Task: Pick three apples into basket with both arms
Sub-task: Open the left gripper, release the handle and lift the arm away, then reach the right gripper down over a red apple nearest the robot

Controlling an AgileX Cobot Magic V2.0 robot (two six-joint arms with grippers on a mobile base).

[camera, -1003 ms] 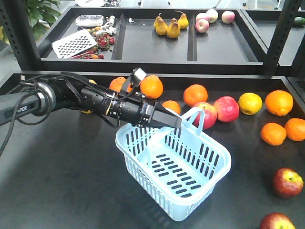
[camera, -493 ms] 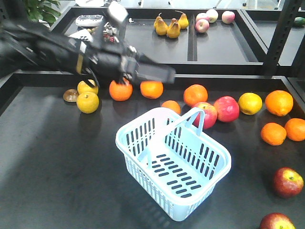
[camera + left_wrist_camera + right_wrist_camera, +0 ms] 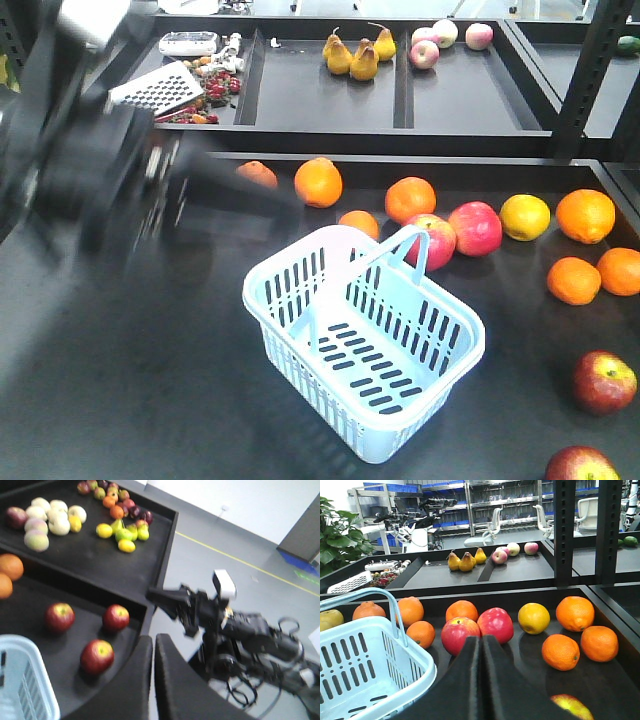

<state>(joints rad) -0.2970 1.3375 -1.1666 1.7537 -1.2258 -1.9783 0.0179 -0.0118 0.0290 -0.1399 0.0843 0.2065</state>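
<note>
Basket [image 3: 365,340]: one, pale blue, slotted; it is standing empty in the middle of the table [image 3: 150,380].
Apples [image 3: 97,656]: three, dark red, one showing a yellow patch; they are lying apart near the table's corner, outside the basket.
Left gripper [image 3: 150,639]: fingers are nearly touching, gripping nothing.
Right gripper [image 3: 481,639]: fingers are pressing together, gripping nothing.

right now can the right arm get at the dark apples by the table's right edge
Probably yes: the apples lie in the open, clear of the basket; one shows just beside the right gripper, which is shut.
</note>
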